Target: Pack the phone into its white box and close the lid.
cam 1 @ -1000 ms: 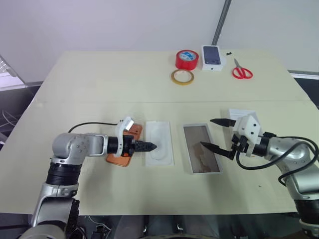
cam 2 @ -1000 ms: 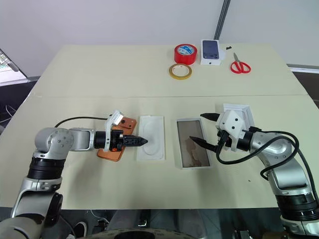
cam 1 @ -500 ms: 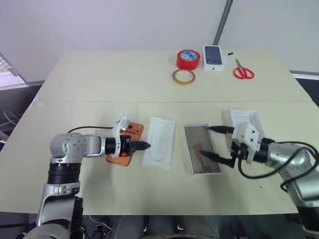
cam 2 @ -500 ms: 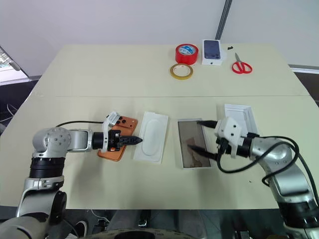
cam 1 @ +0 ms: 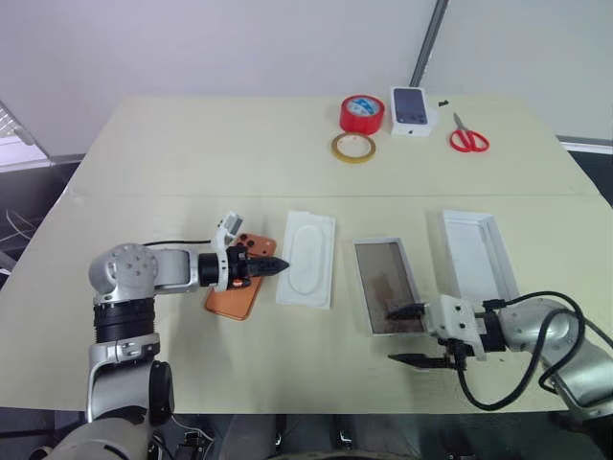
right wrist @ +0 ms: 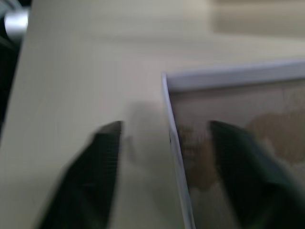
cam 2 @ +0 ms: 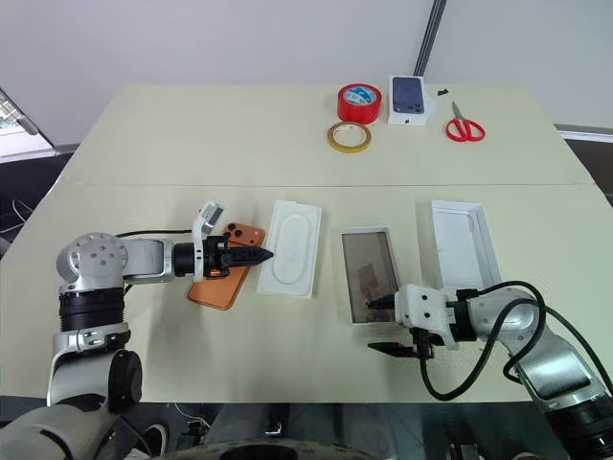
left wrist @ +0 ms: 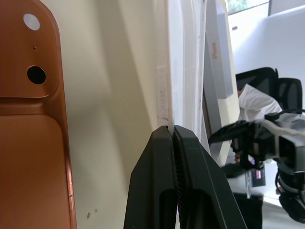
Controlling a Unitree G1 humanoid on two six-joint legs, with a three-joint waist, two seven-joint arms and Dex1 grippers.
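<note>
Left gripper [cam 1: 278,265] on the left of the pale surface [cam 1: 192,153], fingers pressed together, tips gripping the left edge of the flat white insert [cam 1: 308,259]. Under that gripper, flat on the surface: the phone [cam 1: 238,288], orange, lens end toward the far side. Right of the phone, the insert with its oval dip, held up off the surface. Next to the right, the white box [cam 1: 385,299], open, with a grey-brown floor. At its near right corner, the right gripper [cam 1: 406,335], fingers spread, one finger on each side of the box's near wall, as seen from the right wrist. Cannot tell if touching the wall. Right of the box and a bit farther off, the lid [cam 1: 476,254], hollow side up. At the far edge: a tan tape ring [cam 1: 351,148], a red tape roll [cam 1: 360,114], a small white carton [cam 1: 409,110], red scissors [cam 1: 468,136].
</note>
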